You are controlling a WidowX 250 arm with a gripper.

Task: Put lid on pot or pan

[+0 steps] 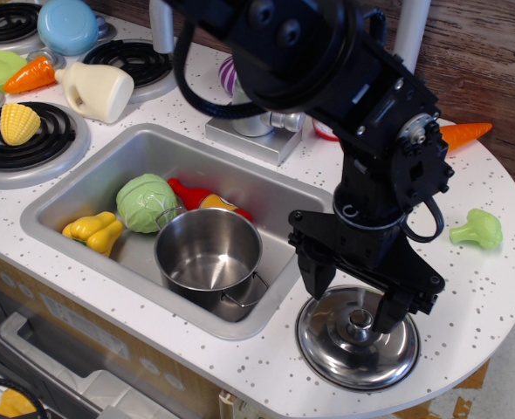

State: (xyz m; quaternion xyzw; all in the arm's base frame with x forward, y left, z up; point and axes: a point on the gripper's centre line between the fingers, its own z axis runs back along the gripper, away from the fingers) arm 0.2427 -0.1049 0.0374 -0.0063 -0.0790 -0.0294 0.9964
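The pot (209,257) sits in the sink (83,183); the lid (358,339) lies on the counter (493,279), right.

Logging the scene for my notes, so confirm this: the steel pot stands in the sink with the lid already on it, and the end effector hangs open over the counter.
One thing is wrong: the lid is not on the pot. The observation.image view shows it lying flat on the counter to the right of the sink. The pot stands uncovered in the sink, and the end effector hangs open, straddling the lid's knob.
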